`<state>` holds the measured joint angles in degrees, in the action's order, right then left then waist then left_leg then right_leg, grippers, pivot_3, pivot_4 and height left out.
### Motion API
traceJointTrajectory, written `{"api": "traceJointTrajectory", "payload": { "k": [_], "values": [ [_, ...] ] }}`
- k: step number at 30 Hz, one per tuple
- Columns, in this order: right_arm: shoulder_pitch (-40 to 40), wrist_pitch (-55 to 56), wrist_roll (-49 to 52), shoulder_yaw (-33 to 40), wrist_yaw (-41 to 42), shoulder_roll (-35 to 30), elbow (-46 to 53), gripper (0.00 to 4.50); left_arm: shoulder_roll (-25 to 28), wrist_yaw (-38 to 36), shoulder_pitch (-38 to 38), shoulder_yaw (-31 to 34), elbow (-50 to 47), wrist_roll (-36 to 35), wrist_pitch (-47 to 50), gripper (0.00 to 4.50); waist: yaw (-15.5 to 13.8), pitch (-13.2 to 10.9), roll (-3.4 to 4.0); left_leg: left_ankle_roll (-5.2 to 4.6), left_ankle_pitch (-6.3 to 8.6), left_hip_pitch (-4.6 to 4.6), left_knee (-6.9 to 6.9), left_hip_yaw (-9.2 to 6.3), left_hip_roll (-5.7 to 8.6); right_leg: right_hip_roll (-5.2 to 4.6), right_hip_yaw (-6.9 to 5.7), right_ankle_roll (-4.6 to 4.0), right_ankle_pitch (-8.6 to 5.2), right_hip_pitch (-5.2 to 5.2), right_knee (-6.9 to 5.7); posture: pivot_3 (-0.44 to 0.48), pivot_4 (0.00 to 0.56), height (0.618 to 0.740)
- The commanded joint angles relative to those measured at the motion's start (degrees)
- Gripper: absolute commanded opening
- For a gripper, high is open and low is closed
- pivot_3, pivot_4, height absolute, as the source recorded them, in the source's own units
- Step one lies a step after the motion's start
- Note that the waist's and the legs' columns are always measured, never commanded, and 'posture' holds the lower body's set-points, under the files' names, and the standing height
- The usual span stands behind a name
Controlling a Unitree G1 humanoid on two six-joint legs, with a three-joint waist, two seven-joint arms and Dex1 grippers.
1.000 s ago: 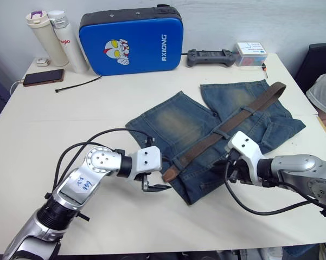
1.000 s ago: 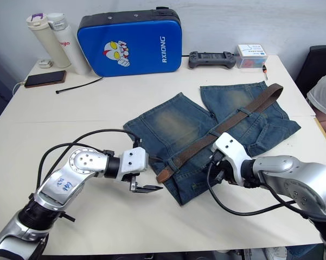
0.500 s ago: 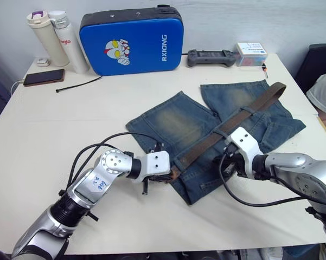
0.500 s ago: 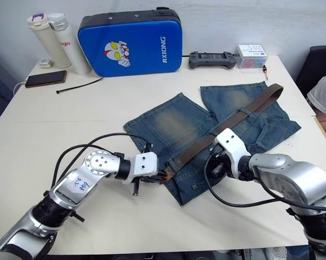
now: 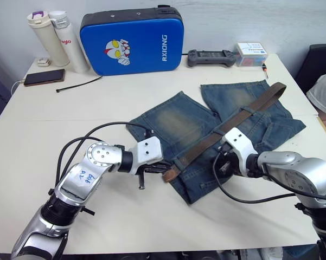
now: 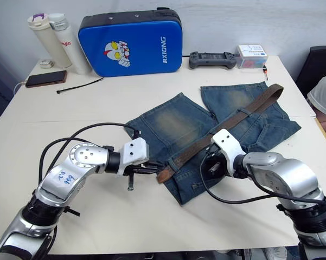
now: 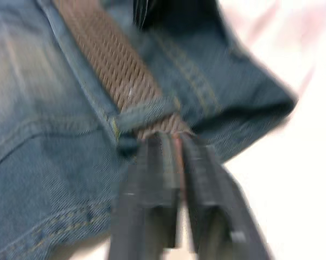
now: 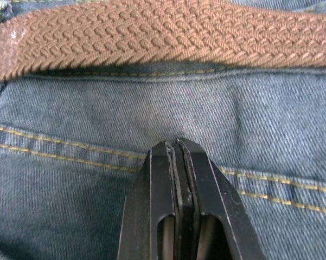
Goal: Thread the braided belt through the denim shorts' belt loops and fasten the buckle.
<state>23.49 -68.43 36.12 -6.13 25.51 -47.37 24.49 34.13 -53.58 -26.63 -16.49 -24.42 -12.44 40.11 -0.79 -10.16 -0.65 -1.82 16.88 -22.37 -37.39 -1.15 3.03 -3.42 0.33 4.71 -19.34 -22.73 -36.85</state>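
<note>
The denim shorts lie flat mid-table. The braided belt runs diagonally along their waistband, under belt loops. Its tan tip sticks out at the near left end, just past a loop. My left gripper is shut on that tip, and it sits left of the shorts' edge. My right gripper is shut, with its fingertips pressed on the denim just below the belt, near the strap's middle. The buckle is hidden.
At the back stand a bright blue case and two bottles. A phone, a thin black cable, a game controller and a small box also lie there. A person's sleeve shows at the right edge.
My left gripper was open beside the belt tip; it has closed on the tip. My right gripper has edged slightly left along the waistband and closed.
</note>
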Motion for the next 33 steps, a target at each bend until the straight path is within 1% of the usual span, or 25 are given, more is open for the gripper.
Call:
{"api": "traceJointTrajectory", "payload": {
  "k": [1,2,3,5,6,9,14,18,23,29,33],
  "values": [
    [0.73,0.48,-1.49,-0.75,0.71,1.06,-0.16,0.0,4.6,1.12,5.47,-1.61,-1.26,7.26,-15.68,2.2,0.11,0.0,0.0,0.0,0.0,0.0,0.0,0.0,0.0,0.0,0.0,0.0,0.0,0.0,0.0,0.0,0.15,0.74],
    [0.81,0.4,-1.63,-0.89,0.94,1.23,-0.15,0.0,6.06,2.32,7.24,-2.45,0.17,10.96,-22.74,2.56,0.28,0.0,0.0,0.01,-0.01,0.0,0.0,0.0,0.0,0.0,0.0,0.0,0.0,0.0,0.01,0.0,0.15,0.74],
    [0.86,0.37,-1.78,-0.98,1.13,1.31,-0.15,0.0,6.8,4.1,8.43,-2.77,1.73,13.74,-27.57,2.79,0.65,0.0,0.0,0.03,-0.01,0.03,0.01,0.01,0.0,0.0,0.01,0.0,0.0,0.0,0.06,0.0,0.15,0.74],
    [0.94,0.27,-2.17,-1.07,1.57,1.32,-0.17,0.0,8.61,6.12,9.67,-4.19,4.78,18.38,-36.0,2.79,0.75,0.02,0.04,0.09,-0.04,0.11,0.14,0.05,0.0,0.0,0.05,-0.01,0.0,0.01,0.15,0.0,0.15,0.74],
    [1.03,0.2,-2.35,-1.07,1.79,1.38,-0.21,0.0,8.63,7.74,9.95,-4.62,6.52,20.56,-39.53,2.79,0.7,0.02,0.04,0.1,-0.05,0.11,0.14,0.04,0.0,0.0,0.03,-0.01,-0.01,0.0,0.15,0.0,0.15,0.74],
    [1.32,-0.1,-2.96,-1.15,2.38,1.56,-0.22,0.0,6.35,10.69,10.31,-5.4,10.68,23.47,-45.06,2.79,0.39,0.04,0.06,0.0,0.01,0.09,0.08,0.04,0.0,-0.03,0.02,-0.01,0.0,0.05,0.18,0.0,0.15,0.74],
    [1.3,-0.63,-3.73,-0.76,3.16,1.49,0.16,0.0,1.49,12.96,9.27,-5.53,14.24,25.21,-48.52,2.79,0.1,0.07,0.11,-0.09,0.06,0.09,0.07,0.04,0.0,-0.04,0.01,-0.01,0.0,0.05,0.19,0.0,0.15,0.74],
    [1.45,-0.79,-4.33,-0.59,3.19,1.7,0.22,0.0,0.44,13.22,8.24,-6.53,17.46,28.41,-52.08,2.79,-0.18,0.08,0.11,-0.09,0.06,0.09,0.05,0.05,0.0,-0.03,0.02,0.0,0.0,0.05,0.15,0.0,0.15,0.74],
    [1.75,-0.97,-4.67,-0.39,3.08,2.1,0.13,0.0,-0.86,13.38,7.59,-6.91,19.98,29.69,-54.64,2.79,-0.51,0.09,0.11,-0.09,0.06,0.1,-0.02,0.06,0.0,-0.03,0.02,0.0,0.0,0.06,0.1,0.0,0.15,0.74],
    [1.47,-1.25,-5.27,0.01,3.14,2.56,0.18,0.0,0.44,11.6,8.74,-7.48,19.76,30.16,-58.41,2.79,-0.57,0.09,0.1,-0.09,0.06,0.09,-0.05,0.06,0.01,-0.04,0.02,0.0,0.0,0.06,0.08,0.0,0.15,0.74],
    [1.61,-1.33,-5.52,0.02,2.64,3.39,0.06,0.0,0.93,9.95,8.87,-7.53,19.25,29.12,-58.94,2.79,-0.54,0.09,0.1,-0.08,0.06,0.1,0.0,0.05,0.01,-0.03,0.01,0.0,0.0,0.05,0.09,0.0,0.15,0.74]
  ]
}}
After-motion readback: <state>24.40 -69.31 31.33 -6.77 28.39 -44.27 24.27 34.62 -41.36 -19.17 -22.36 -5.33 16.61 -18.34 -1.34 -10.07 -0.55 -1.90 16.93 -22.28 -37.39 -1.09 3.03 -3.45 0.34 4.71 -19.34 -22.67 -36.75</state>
